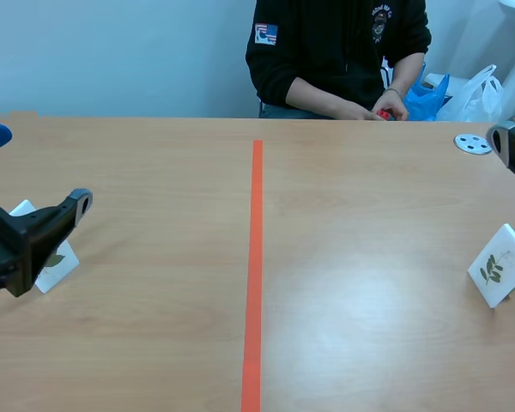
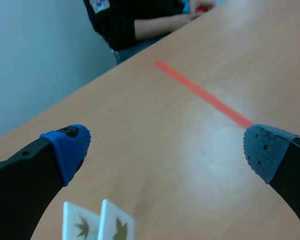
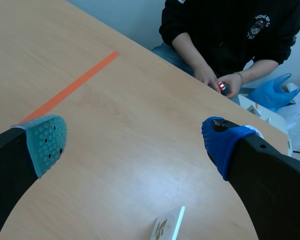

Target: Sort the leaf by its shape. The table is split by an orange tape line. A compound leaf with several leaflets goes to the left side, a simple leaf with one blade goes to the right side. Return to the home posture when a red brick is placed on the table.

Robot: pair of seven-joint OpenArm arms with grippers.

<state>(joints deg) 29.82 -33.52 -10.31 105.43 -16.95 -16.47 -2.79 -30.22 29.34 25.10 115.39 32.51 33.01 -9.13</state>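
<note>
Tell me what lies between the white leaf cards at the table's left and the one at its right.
Only bare light wooden table and the orange tape line down its middle, as the scene view shows.

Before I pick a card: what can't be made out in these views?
The left cards: cut off by the edge in the left wrist view; mostly covered by the left gripper in the scene view.
The right card: leaf too small in the scene view, cut off in the right wrist view.
The red thing: mostly hidden in the person's hand.
</note>
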